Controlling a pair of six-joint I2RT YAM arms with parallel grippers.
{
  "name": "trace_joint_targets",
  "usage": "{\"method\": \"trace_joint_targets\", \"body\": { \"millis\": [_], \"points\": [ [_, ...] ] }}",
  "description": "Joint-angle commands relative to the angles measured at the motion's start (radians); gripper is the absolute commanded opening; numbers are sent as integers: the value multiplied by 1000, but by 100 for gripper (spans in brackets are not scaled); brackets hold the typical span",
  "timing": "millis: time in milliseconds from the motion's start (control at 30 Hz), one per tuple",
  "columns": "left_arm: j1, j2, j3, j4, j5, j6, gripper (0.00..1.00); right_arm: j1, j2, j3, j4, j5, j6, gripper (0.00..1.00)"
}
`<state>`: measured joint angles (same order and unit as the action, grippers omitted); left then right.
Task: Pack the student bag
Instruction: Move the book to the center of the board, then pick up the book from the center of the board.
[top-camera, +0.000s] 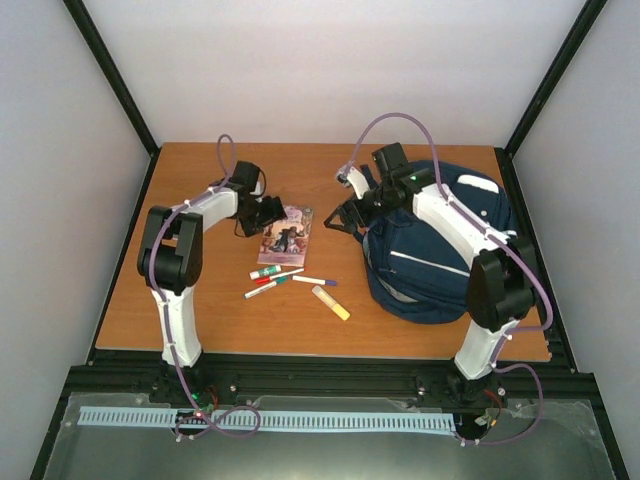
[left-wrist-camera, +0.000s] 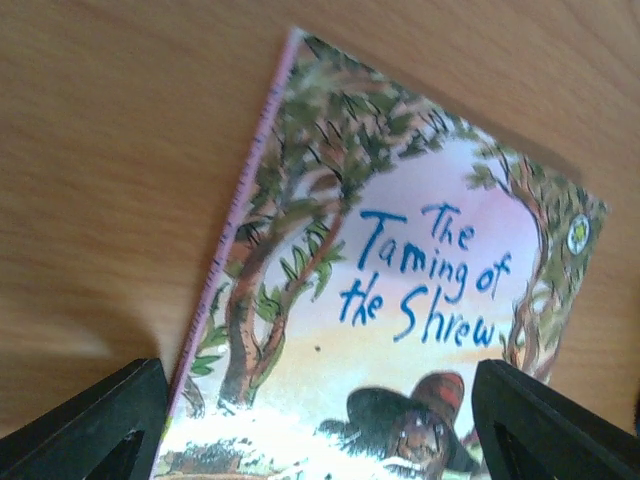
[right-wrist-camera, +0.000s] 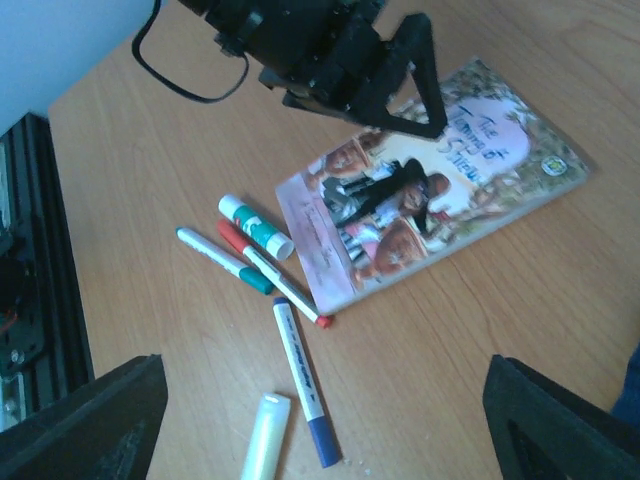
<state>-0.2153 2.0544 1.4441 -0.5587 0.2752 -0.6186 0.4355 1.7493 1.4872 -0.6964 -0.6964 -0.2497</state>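
Left arm (top-camera: 176, 268) rises toward 12 o'clock, elbow bent; the left hand (top-camera: 270, 212) points to 3 o'clock, fingers spread. Right arm (top-camera: 462, 226) reaches toward 11 o'clock; the right hand (top-camera: 345, 213) faces 9 o'clock, fingers wide apart.

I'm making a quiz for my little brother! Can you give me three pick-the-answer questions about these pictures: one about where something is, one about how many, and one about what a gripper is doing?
1. Where is the book?
A) on the table, left of the backpack
B) inside the backpack
C) on top of the backpack

2. How many pens lie by the book?
A) one
B) six
C) three

3. What is the left gripper doing?
A) shut on a pen
B) open over the book
C) shut on the backpack

Answers: A, the book lies on the wood beside the backpack; C, one green-capped, one red, one blue; B, its fingers stand apart on either side of the cover.
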Motion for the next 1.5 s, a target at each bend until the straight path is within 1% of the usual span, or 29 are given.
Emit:
{"method": "trace_joint_targets", "body": {
  "millis": [0,100,200,267,367,467,600,700,833,967,1067,1133,1167,1233,1467],
  "points": [
    [-67,-13,-56,-8,63,-65,86,3,81,87,-84,-51,21,82],
    [-73,-50,-62,-13,61,-65,86,3,125,111,-71,-43,64,72],
    [-73,-106,-62,-41,23,-17,87,2,171,112,-42,-41,99,61],
    [-72,-137,-75,-53,-8,12,90,3,207,112,-23,-46,125,54],
    [-65,-169,-114,-36,-22,24,91,6,269,122,-1,-47,163,46],
    [-56,-182,-160,1,-11,19,91,16,337,170,-6,-16,164,36],
    [-42,-181,-199,46,6,16,89,25,410,244,-2,15,166,33],
    [-31,-187,-223,66,6,24,87,30,466,313,-17,3,186,29],
    [-11,-184,-240,66,2,30,86,45,525,371,-28,-8,208,27],
    [6,-173,-247,66,24,22,86,50,569,385,-34,-29,229,25],
    [10,-170,-248,104,34,16,86,51,592,390,-36,-39,231,24],
    [10,-166,-246,106,39,13,86,52,606,397,-40,-52,231,20],
    [10,-164,-246,107,42,12,86,54,611,400,-43,-60,230,16],
    [10,-160,-246,106,47,9,86,58,617,403,-46,-66,227,14],
    [10,-146,-252,106,55,1,86,61,634,411,-40,-64,235,12]
  ]
}}
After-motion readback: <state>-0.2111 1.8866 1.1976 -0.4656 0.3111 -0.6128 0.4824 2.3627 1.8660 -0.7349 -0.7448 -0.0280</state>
